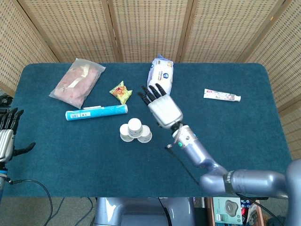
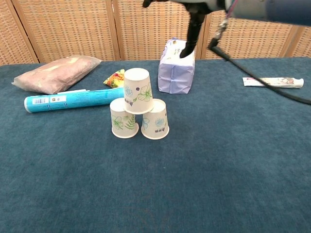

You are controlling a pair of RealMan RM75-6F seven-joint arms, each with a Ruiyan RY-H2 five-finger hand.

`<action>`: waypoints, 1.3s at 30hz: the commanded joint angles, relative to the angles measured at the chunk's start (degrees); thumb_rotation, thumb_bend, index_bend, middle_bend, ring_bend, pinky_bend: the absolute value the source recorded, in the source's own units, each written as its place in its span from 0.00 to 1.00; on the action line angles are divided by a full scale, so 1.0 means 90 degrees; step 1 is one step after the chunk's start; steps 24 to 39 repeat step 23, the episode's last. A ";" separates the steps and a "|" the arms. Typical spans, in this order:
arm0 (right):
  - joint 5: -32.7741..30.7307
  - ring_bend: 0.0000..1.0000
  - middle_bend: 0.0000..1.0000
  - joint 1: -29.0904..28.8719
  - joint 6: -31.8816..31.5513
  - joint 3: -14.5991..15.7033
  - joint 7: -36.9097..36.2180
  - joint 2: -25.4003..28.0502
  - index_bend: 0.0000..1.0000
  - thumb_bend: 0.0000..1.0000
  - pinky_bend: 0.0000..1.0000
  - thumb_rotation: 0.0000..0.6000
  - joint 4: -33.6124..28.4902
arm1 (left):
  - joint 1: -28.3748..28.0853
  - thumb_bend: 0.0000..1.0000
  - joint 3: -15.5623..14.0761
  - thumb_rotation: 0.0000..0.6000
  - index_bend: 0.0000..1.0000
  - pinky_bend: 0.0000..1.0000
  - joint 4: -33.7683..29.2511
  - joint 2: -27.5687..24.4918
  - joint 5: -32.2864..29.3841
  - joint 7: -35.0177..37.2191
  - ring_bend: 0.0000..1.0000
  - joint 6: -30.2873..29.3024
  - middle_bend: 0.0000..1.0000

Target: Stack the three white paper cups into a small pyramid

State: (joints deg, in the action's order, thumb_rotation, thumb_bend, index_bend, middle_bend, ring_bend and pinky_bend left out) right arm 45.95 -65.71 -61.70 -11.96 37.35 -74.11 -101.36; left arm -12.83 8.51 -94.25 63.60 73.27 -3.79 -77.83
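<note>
the three white paper cups (image 2: pixel 139 111) stand as a finished pyramid just in front of the blue tube (image 2: pixel 73 99). thin, light and easily crushed, they want gentle side grips. the right robot hand (image 1: pixel 160 106), behind them, is spread and empty; the left robot hand (image 1: pixel 6 136) likewise.

Left of the raised robot hand (image 1: pixel 160 106) on the counter (image 1: pixel 235 141): a snack packet (image 1: pixel 121 92), blue tube (image 1: pixel 96 112) and pink bag (image 1: pixel 77 81). A white pack (image 1: pixel 160 81) lies behind it, a toothpaste tube (image 1: pixel 222 95) to its right.
</note>
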 commanded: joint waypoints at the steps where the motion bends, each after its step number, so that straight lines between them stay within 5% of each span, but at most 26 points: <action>1: 0.1230 0.02 0.03 0.0920 -0.0457 0.0497 -0.0952 0.0682 0.06 0.13 0.02 1.00 -0.0015 | 0.0012 0.21 -0.0024 1.00 0.00 0.00 -0.0029 0.0009 0.0054 -0.0027 0.00 -0.0035 0.00; 8: 0.2437 0.00 0.00 0.2492 -0.1468 0.1275 -0.2543 0.1008 0.01 0.01 0.00 1.00 0.0657 | 0.0067 0.21 -0.0113 1.00 0.00 0.00 -0.0025 0.0159 0.0274 -0.0114 0.00 -0.0213 0.00; 11: 0.2728 0.00 0.00 0.3244 -0.1982 0.1740 -0.2581 0.1023 0.00 0.00 0.00 1.00 0.0785 | 0.0138 0.21 -0.0175 1.00 0.00 0.00 0.0092 0.0312 0.0443 -0.0086 0.00 -0.0396 0.00; 19: 0.3483 0.00 0.00 0.4655 -0.3084 0.2113 -0.3430 0.0507 0.00 0.00 0.00 1.00 0.1318 | 0.0263 0.21 -0.0295 1.00 0.00 0.00 0.0387 0.0526 0.0681 -0.0005 0.00 -0.0604 0.00; 39: 0.3719 0.00 0.00 0.4979 -0.3292 0.2110 -0.3515 0.0323 0.00 0.00 0.00 1.00 0.1500 | 0.0310 0.21 -0.0331 1.00 0.00 0.00 0.0466 0.0568 0.0771 0.0016 0.00 -0.0681 0.00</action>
